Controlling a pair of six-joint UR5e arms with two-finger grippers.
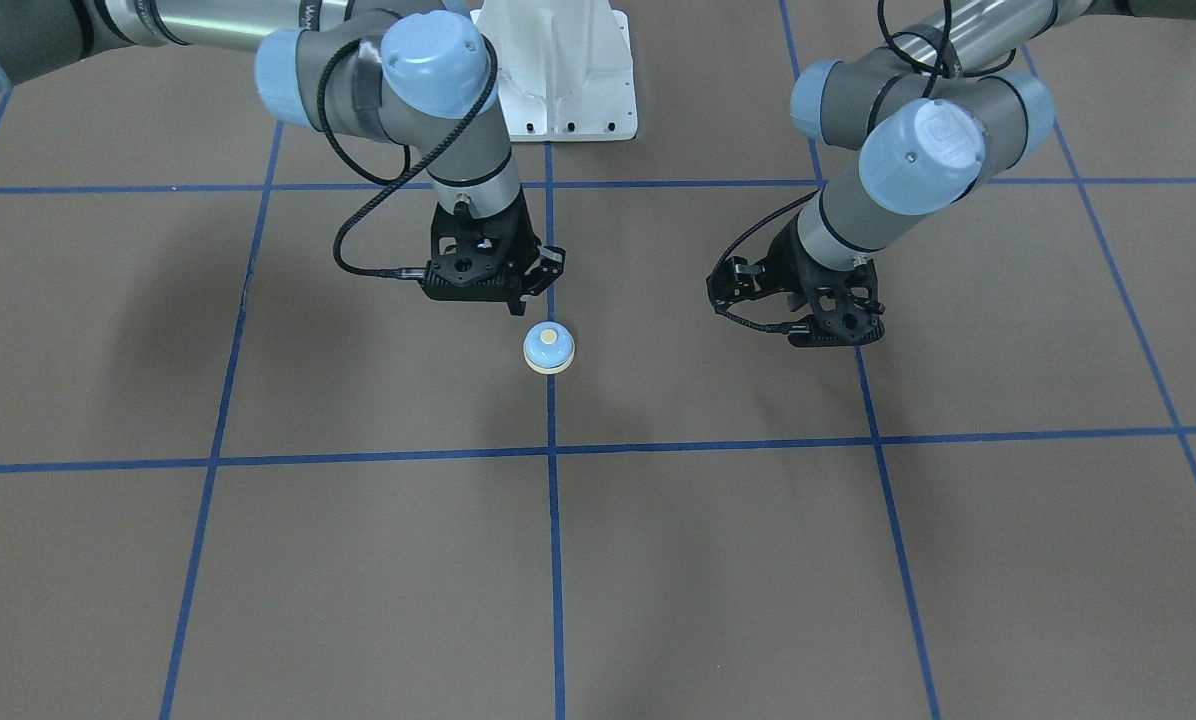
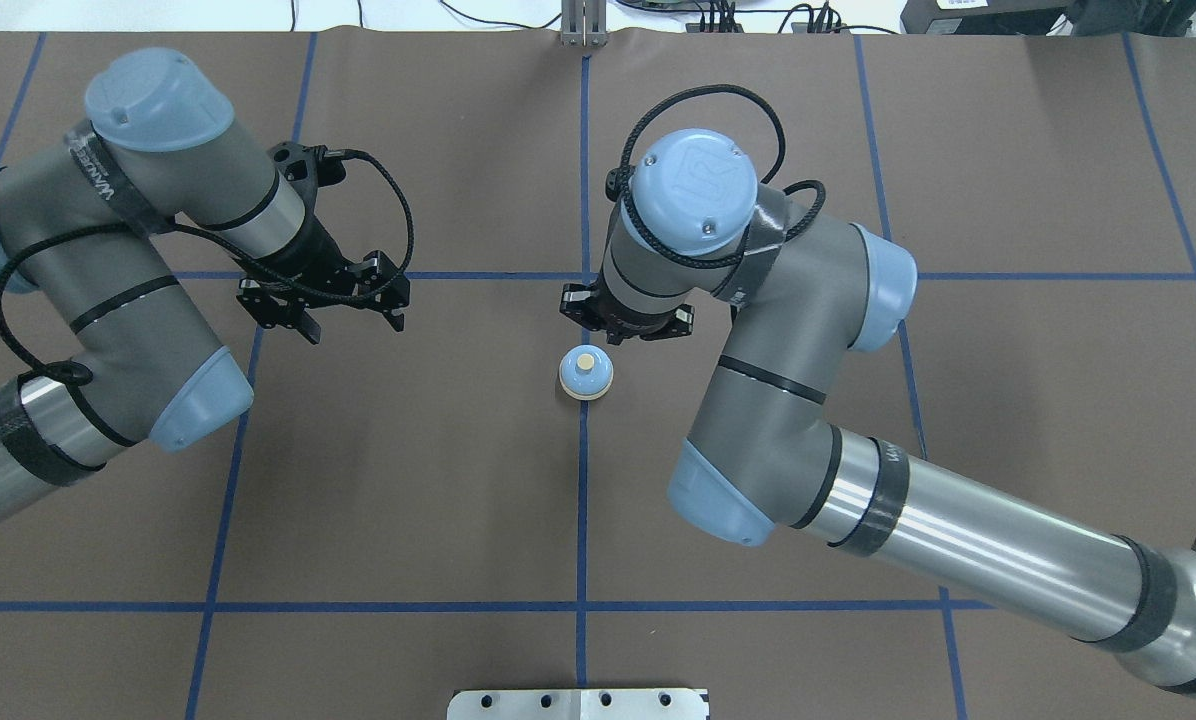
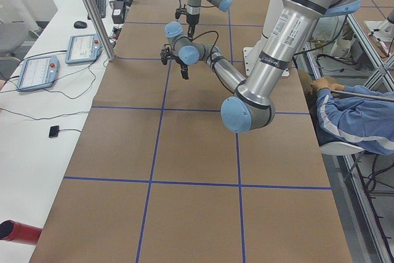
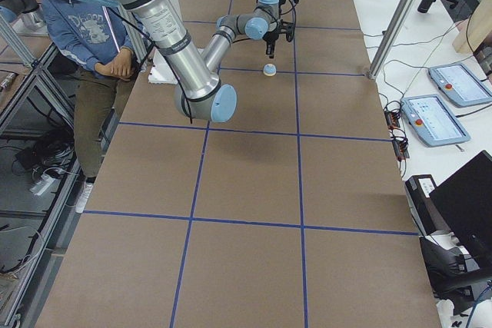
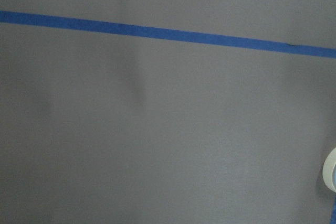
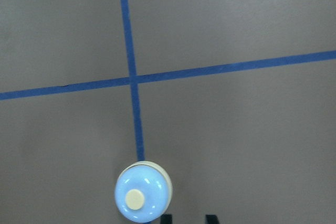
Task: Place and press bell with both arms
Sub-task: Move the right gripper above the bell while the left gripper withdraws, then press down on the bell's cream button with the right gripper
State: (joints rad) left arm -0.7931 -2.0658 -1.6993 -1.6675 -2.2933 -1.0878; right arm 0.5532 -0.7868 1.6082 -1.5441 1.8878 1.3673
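Counter (image 1: pixel 718 560): brown, gridded with blue tape (image 1: pixel 554 560).
Pedestal (image 1: pixel 568 70): white, bolted, at the counter's edge.
Pendants (image 3: pixel 38 71): two, on a white bench (image 3: pixel 31 146).
Person (image 4: pixel 84 28): blue hoodie, standing beside the counter.

Light blue on the dome of the bell (image 2: pixel 586 374), just beside the right claw (image 1: pixel 511 295); cream on its button and base rim. Black on both claws, the left claw (image 2: pixel 353 318) included, and on the looping cables (image 1: pixel 378 271) behind them. Grey joints, silver tubes and light-blue caps up the arms (image 2: pixel 788 420). Under the claws, plain brown table (image 2: pixel 408 480) with a grid of blue tape lines (image 2: pixel 583 520).
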